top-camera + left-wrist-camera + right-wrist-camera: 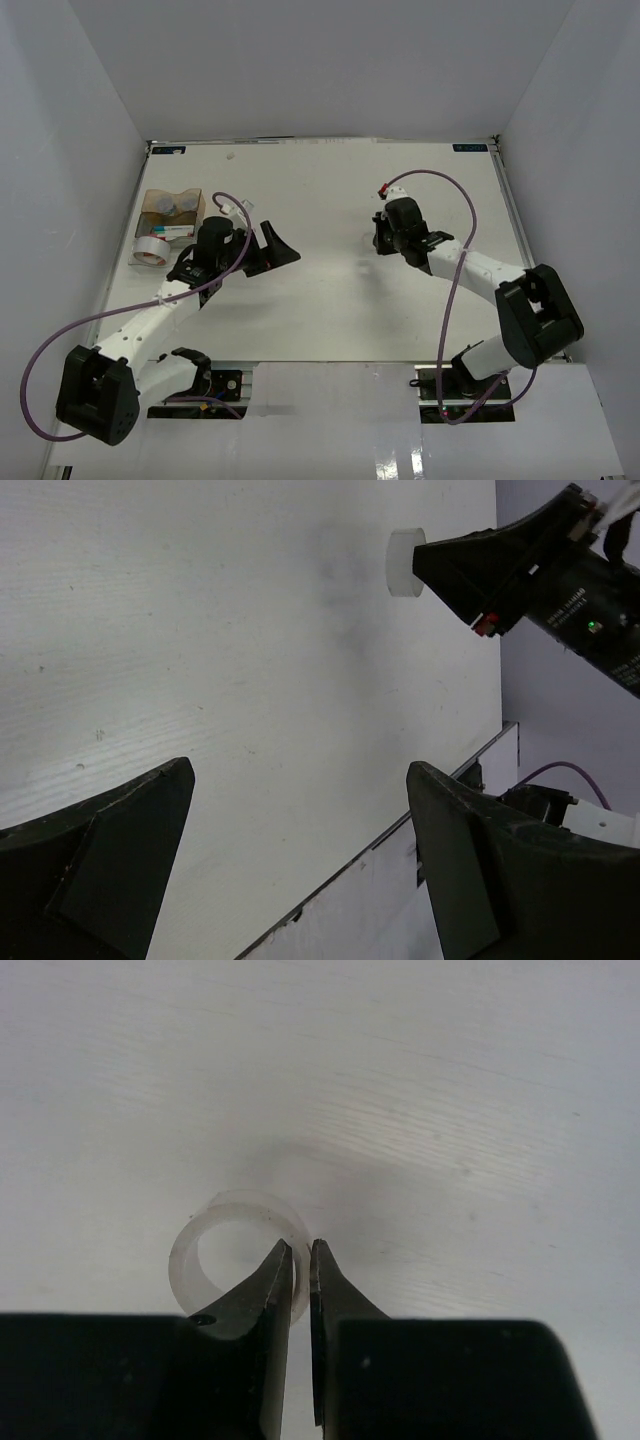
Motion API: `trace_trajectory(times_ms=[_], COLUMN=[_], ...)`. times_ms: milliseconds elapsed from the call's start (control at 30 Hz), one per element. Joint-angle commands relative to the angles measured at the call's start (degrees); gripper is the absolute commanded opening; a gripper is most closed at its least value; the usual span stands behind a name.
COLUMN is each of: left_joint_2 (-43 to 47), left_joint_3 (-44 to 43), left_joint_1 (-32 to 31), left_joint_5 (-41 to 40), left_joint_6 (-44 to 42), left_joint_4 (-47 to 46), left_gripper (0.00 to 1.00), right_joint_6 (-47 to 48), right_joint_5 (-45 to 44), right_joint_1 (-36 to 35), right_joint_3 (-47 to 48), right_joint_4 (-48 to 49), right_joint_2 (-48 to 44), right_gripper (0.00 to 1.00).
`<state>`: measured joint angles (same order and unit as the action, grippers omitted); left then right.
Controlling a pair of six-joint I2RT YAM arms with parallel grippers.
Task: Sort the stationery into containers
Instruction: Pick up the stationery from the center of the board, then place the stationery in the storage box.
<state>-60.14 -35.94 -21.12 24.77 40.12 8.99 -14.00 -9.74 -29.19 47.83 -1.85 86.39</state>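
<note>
My right gripper [300, 1250] is shut on the wall of the small translucent tape roll [225, 1245], one finger inside the ring and one outside, low over the white table. In the top view this gripper [382, 236] is right of centre. The roll also shows in the left wrist view [403, 562]. My left gripper [276, 246] is open and empty over the table's left half [300, 780]. The amber box [150, 222] stands at the far left with two clear jars [175, 205] in it. A marker end [180, 232] shows there. The large tape roll [150, 251] lies at its near corner.
White walls close in the table on the left, back and right. The table's near edge [400, 825] runs below my left gripper. Purple cables loop from both arms.
</note>
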Motion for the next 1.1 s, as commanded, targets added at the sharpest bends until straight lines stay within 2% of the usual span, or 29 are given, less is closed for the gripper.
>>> trace_trajectory(times_ms=[0,133,300,633,867,900,967,1000,1067], left_joint_2=[-0.59,-2.17,-5.33,-12.37,-15.62,-15.88,-16.41,-16.67,-16.5], left_joint_3=[-2.28,-4.57,-8.87,-15.47,-17.14,-17.23,-17.75,-17.93,-18.11], left_joint_1=[-2.34,-5.67,-10.51,-17.02,-19.04,-19.13,-19.48,-19.65,-19.83], left_joint_5=[-3.23,-6.66,-10.36,-15.9,-17.92,-18.01,-18.18,-18.27,-18.71], left_joint_6=[5.31,8.74,10.86,10.24,9.72,9.72,9.54,9.45,9.45], left_joint_4=[-0.73,-0.56,-0.56,0.23,0.67,0.67,0.67,0.67,0.59], left_gripper=[0.98,0.96,0.91,0.78,0.63,0.56,0.49,0.42,0.33], right_joint_6=[-1.38,-3.31,-4.46,-6.04,-6.65,-6.65,-6.83,-6.92,-7.09], right_joint_5=[4.45,8.33,9.12,11.85,12.9,12.99,12.9,12.99,13.08], right_joint_1=[-4.11,-9.12,-13.16,-14.84,-14.84,-14.84,-14.93,-14.93,-14.84], right_joint_3=[-0.98,-1.69,-1.78,-2.13,-2.66,-2.83,-3.01,-3.1,-3.27], right_joint_4=[6.5,10.27,12.39,13.97,14.77,14.85,15.12,15.03,15.21], right_joint_2=[-5.87,-9.22,-11.24,-11.42,-11.42,-11.42,-11.42,-11.33,-11.33], right_gripper=[0.08,0.08,0.09,0.1,0.11,0.11,0.12,0.12,0.13])
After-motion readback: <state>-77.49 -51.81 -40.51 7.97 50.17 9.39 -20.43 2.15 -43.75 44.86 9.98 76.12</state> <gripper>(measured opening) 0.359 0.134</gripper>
